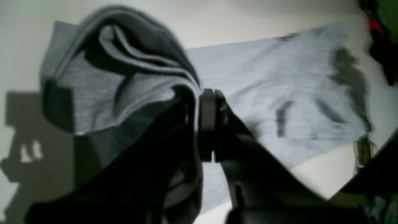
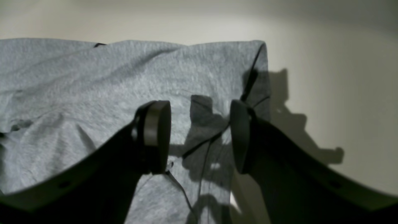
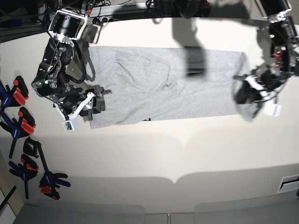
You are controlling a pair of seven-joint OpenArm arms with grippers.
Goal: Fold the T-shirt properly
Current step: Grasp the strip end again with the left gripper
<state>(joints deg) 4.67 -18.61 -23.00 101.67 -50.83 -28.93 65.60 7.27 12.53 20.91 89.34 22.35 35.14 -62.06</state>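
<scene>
The light grey T-shirt (image 3: 163,84) lies as a long strip across the white table, with a bit of black lettering at its front edge. My left gripper (image 1: 199,124) is shut on a bunched end of the shirt (image 1: 102,90) and holds it lifted above the table; in the base view this gripper (image 3: 245,95) is at the shirt's right end. My right gripper (image 2: 197,137) is open, its jaws hanging well above the shirt's corner (image 2: 124,81). In the base view it (image 3: 96,105) is at the shirt's left front corner.
Several blue, black and red clamps (image 3: 21,121) lie along the table's left edge. Bare white table (image 3: 163,154) stretches in front of the shirt. Parts of my right arm and cables sit at the back left. Cables and arm parts stand at the back right (image 3: 280,28).
</scene>
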